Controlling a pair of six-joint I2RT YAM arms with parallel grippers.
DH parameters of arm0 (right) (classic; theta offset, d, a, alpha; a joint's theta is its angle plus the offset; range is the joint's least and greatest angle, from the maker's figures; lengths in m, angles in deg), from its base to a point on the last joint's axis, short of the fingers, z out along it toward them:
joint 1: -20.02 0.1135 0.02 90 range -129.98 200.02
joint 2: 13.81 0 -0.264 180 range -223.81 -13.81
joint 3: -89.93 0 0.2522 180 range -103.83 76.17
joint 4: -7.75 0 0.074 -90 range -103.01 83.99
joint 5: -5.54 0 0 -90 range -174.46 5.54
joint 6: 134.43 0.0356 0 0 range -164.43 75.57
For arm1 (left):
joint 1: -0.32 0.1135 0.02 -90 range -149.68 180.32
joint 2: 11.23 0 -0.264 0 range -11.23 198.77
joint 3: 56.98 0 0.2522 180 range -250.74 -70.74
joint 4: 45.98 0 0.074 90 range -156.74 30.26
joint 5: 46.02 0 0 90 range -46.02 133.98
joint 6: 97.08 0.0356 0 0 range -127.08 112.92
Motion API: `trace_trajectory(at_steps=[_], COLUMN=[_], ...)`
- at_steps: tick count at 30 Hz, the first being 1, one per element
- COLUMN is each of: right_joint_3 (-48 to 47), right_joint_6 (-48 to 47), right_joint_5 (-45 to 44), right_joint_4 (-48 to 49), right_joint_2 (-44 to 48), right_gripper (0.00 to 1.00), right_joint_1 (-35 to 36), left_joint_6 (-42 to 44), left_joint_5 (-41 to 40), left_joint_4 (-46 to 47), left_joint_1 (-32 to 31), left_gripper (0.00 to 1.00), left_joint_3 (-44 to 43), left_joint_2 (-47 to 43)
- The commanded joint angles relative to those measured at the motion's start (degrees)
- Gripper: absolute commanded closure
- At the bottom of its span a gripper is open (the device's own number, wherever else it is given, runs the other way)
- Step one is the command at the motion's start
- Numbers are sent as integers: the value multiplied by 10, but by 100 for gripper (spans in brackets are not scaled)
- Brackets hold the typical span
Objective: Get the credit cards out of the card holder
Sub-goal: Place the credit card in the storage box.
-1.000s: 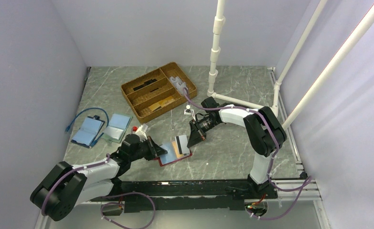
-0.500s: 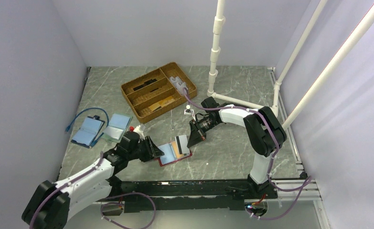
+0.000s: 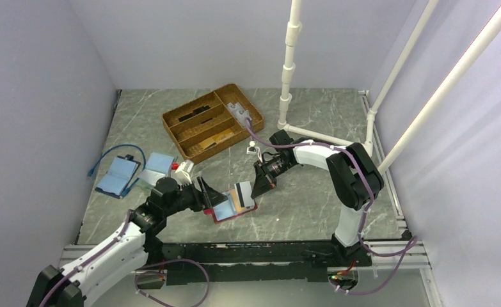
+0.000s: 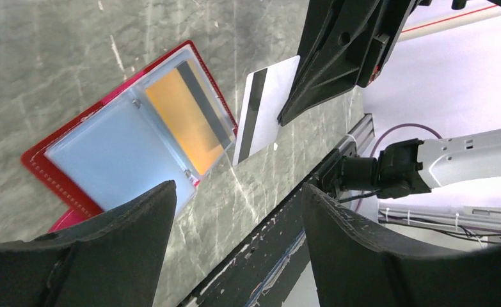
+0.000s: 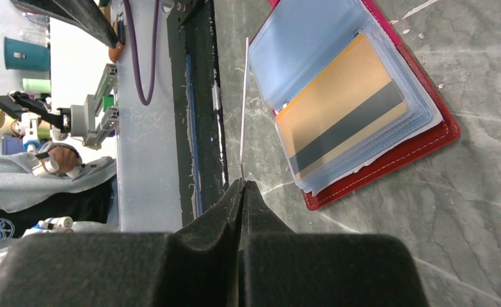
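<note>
The red card holder (image 3: 233, 213) lies open on the marble table, clear pockets up, with a gold-tan credit card (image 4: 183, 118) showing a dark stripe in its top pocket (image 5: 337, 109). My right gripper (image 3: 261, 186) is shut on the corner of a white card with a black stripe (image 4: 260, 109), held on edge just beside the holder's right side; in the right wrist view that card (image 5: 243, 109) is a thin line rising from the closed tips (image 5: 242, 183). My left gripper (image 3: 208, 195) hangs open just left of the holder (image 4: 55, 167), nothing between its fingers (image 4: 238, 188).
A wicker divided tray (image 3: 212, 121) with dark cards stands behind the holder. A light-blue booklet case (image 3: 116, 176) with a blue cable and a pale blue pad (image 3: 158, 167) lie at the left. A white pole stand (image 3: 289, 64) rises at the back right. The table's black front rail (image 3: 247, 249) is close.
My left gripper has opened, let go of the holder's left side and risen a little. The right gripper and its card have stayed put.
</note>
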State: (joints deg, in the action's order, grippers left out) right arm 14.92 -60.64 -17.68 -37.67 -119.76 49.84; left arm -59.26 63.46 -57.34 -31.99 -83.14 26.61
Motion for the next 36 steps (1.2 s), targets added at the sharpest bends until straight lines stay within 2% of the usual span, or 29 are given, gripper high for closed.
trace_trajectory(at_steps=[1, 10, 14, 17, 20, 27, 33, 36], right_joint_3=[-25, -30, -32, -35, -37, -38, -43, -60], right_joint_6=[-24, -41, -47, -54, -58, -62, -73, -107], right_joint_5=[32, 47, 52, 54, 55, 55, 42, 23], right_joint_4=[-8, -24, -31, -38, -43, -45, -55, -89], right_joint_2=[5, 1, 0, -2, -4, -3, 0, 4], right_gripper=[100, 100, 100, 100, 100, 100, 100, 88], right_joint_1=[-2, -3, -3, -3, -3, -3, -3, -4], left_joint_6=[-10, -25, -38, -44, -46, -41, -27, -11], left_joint_5=[48, 114, 140, 153, 159, 163, 146, 129], left_joint_4=[174, 362, 424, 456, 468, 468, 430, 372], left_joint_1=[2, 2, 1, 0, 0, 0, 0, 0], left_gripper=[23, 25, 38, 53, 72, 100, 100, 100], left_joint_3=[15, -26, -40, -45, -50, -53, -46, -54], left_joint_2=[65, 280, 342, 372, 388, 386, 352, 323])
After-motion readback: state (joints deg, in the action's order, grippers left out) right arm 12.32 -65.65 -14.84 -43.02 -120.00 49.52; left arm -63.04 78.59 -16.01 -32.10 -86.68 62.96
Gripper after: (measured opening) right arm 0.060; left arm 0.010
